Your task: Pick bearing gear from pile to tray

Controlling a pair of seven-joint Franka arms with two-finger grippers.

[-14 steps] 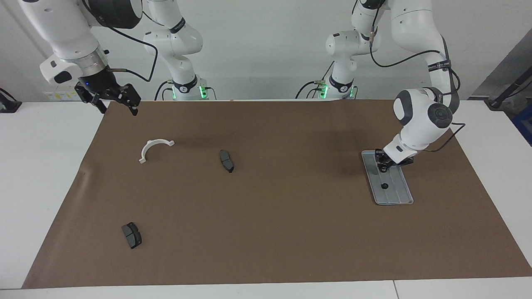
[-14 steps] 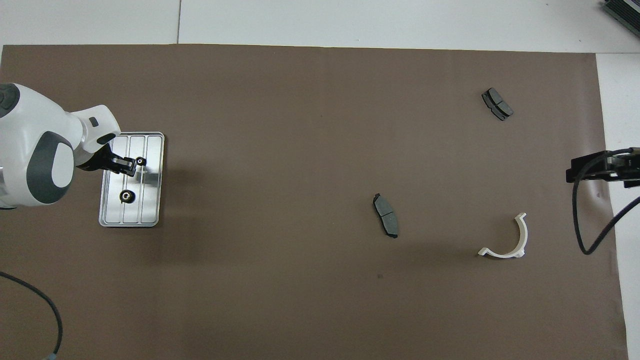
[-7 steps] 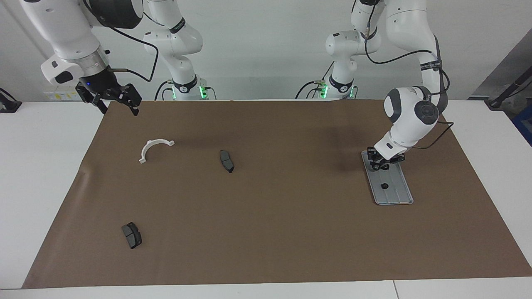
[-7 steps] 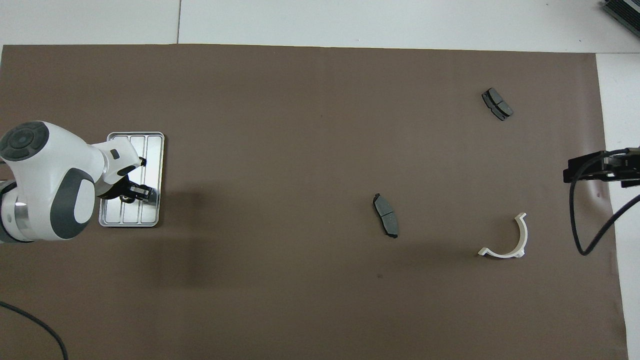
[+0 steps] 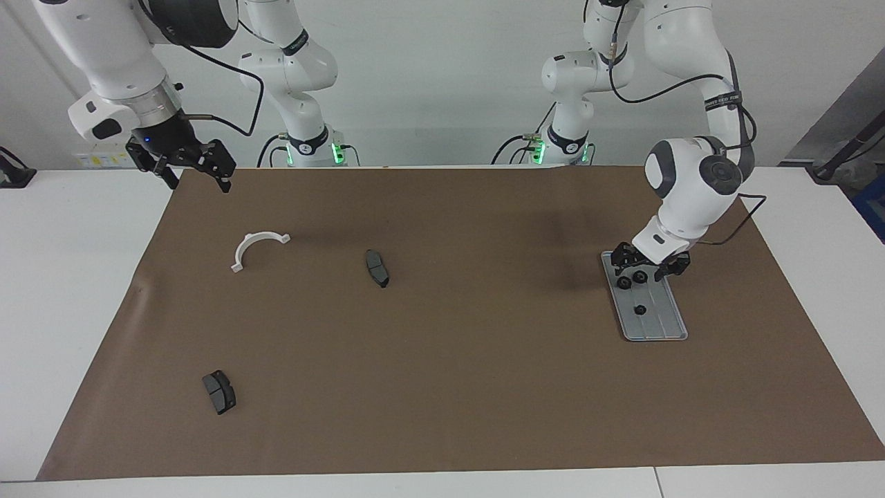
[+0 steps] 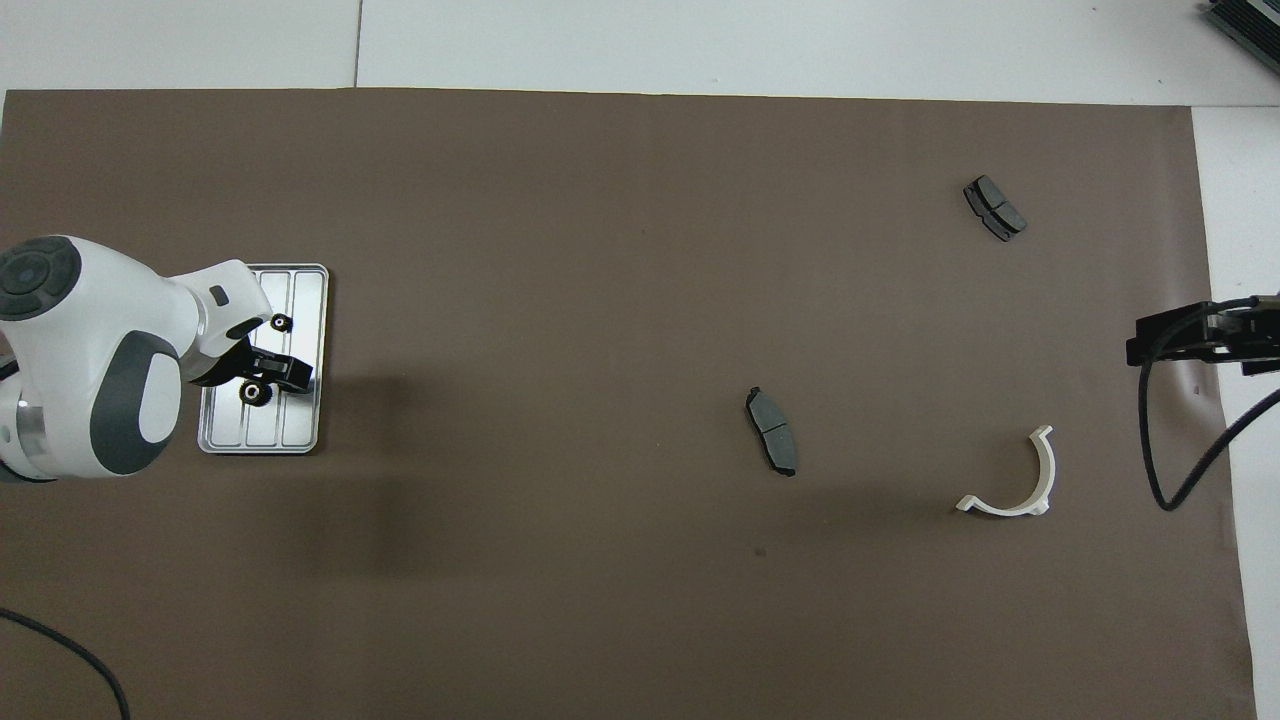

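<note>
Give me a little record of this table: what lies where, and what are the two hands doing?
Tray: flat silver-grey metal tray, on the brown mat, toward the left arm's end.
In tray: three small black round rings.
Left hand: open, low over the tray.
Right hand: open, empty, waiting raised over the mat's edge.
Loose on mat: white plastic half-ring; two dark grey curved pads.

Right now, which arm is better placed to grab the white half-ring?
Right. The right gripper hangs at the white half-ring's end of the table, while the left gripper is low over the tray at the left arm's end.
</note>
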